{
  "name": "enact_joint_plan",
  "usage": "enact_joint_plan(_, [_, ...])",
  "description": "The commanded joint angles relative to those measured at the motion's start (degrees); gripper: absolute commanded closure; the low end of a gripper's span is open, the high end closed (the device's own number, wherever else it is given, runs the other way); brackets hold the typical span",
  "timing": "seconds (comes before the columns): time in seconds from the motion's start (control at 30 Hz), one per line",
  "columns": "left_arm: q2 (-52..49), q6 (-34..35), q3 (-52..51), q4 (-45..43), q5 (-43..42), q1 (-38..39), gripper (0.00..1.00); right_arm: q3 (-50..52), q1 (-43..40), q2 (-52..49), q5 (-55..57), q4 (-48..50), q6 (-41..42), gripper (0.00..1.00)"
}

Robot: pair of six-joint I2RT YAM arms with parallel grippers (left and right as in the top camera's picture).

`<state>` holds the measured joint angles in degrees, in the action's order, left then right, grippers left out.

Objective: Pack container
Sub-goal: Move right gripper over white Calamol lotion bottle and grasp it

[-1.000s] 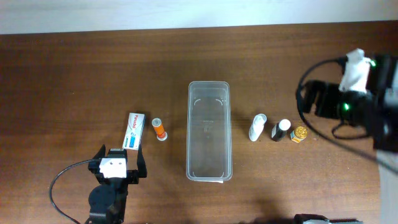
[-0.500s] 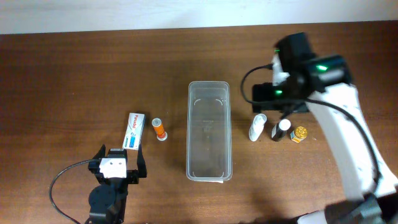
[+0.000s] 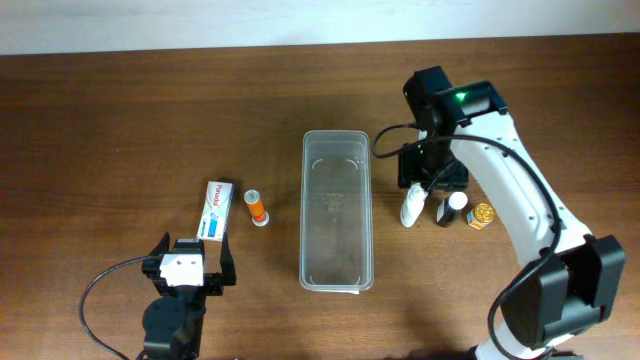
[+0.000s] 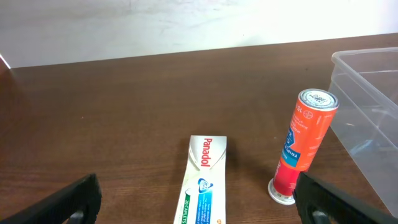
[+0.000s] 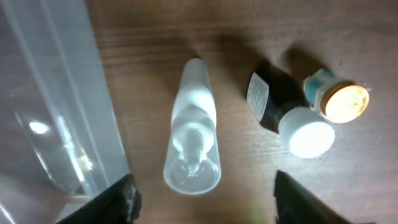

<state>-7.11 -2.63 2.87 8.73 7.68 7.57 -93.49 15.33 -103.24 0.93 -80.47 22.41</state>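
Just left of the partly open, empty right gripper (image 5: 209,200) lies the container (image 5: 59,112)

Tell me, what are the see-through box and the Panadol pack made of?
The container looks like clear, glossy plastic: you see the table through it, and light glints on its walls. The Panadol box looks like printed cardboard, with flat faces and a folded end, probably.
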Motion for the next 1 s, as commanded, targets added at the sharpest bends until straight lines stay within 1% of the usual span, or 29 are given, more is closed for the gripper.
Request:
enact_joint_plan(0.0, [0.4, -0.9, -0.3, -0.2, -0.4, -0.2, 0.01, 3.5, 0.5, -0.3, 1.0, 1.2, 0.9, 0.41])
enact_joint_plan(0.13, [0.4, -0.9, -0.3, -0.2, -0.4, -0.2, 0.01, 5.7, 0.5, -0.3, 0.8, 3.7, 0.8, 0.49])
enact_joint_plan(0.23, [0.4, -0.9, -0.3, -0.2, -0.4, -0.2, 0.0, 5.8, 0.5, -0.3, 0.5, 4.5, 0.8, 0.51])
enact_joint_plan(0.3, [0.4, -0.9, -0.3, -0.2, -0.4, -0.2, 0.01, 5.8, 0.5, -0.3, -0.6, 5.0, 0.8, 0.56])
enact_joint_plan(0.4, [0.4, -0.9, -0.3, -0.2, -0.4, -0.2, 0.0, 5.8, 0.5, -0.3, -1.9, 5.8, 0.8, 0.6])
enact_joint_plan(0.47, [0.4, -0.9, -0.3, -0.2, -0.4, -0.2, 0.01, 5.8, 0.5, -0.3, -2.0, 6.2, 0.8, 0.66])
enact_joint_plan(0.83, [0.4, -0.9, -0.3, -0.2, -0.4, -0.2, 0.0, 5.8, 0.5, -0.3, -1.9, 6.6, 0.8, 0.82])
enact_joint_plan(0.97, [0.4, -0.9, -0.3, -0.2, -0.4, -0.2, 0.0, 5.7, 0.5, 0.3, -2.0, 6.5, 0.8, 0.84])
